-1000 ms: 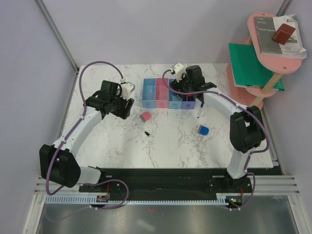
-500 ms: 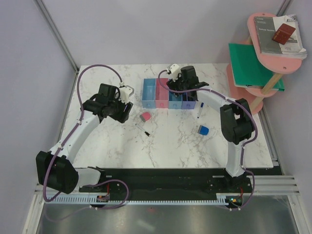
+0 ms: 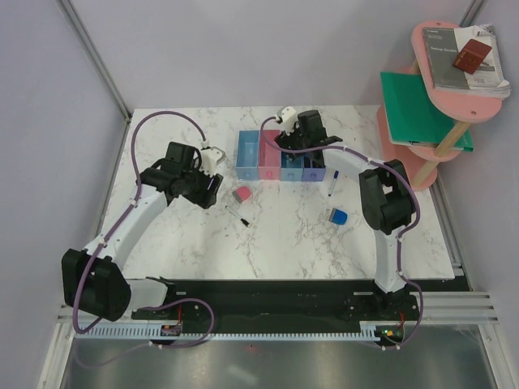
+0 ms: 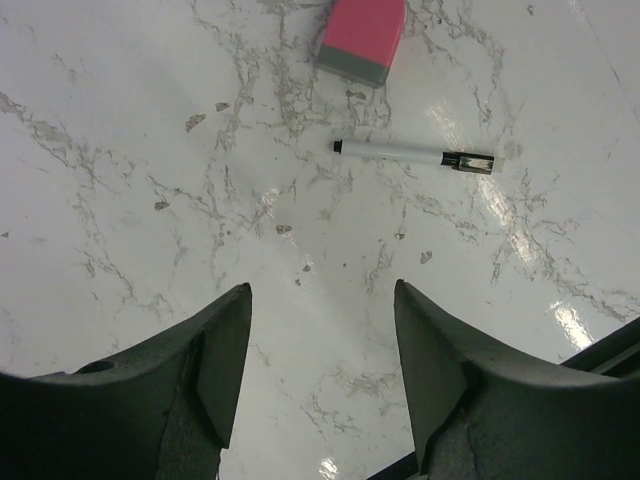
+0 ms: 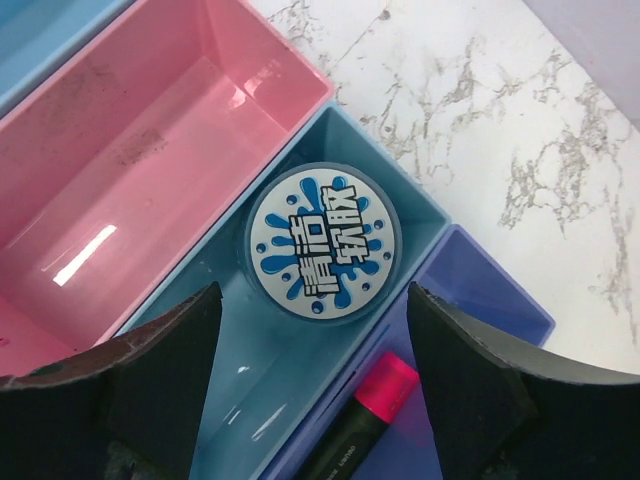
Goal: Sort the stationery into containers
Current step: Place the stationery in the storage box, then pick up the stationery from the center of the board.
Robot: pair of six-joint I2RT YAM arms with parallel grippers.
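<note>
The containers (image 3: 258,156) stand in a row at the table's back. My right gripper (image 3: 297,143) hovers over them, open. In the right wrist view the right gripper (image 5: 314,292) is above the second light blue bin (image 5: 250,400), where a round blue block (image 5: 323,243) with a white-and-blue label lies. A pink-tipped black marker (image 5: 365,425) lies in the purple-blue bin (image 5: 480,290). The pink bin (image 5: 150,170) holds nothing. My left gripper (image 4: 322,290) is open over bare marble, short of the pink-grey eraser (image 4: 363,38) and thin pen (image 4: 412,155).
A blue block (image 3: 338,216) and a blue-capped white marker (image 3: 333,184) lie on the table right of the bins. A pink round shelf (image 3: 442,97) with books and a green folder (image 3: 418,109) stands at the back right corner.
The right gripper has shifted a little left over the bins, its elbow swinging in. The left gripper has edged slightly toward the eraser.
</note>
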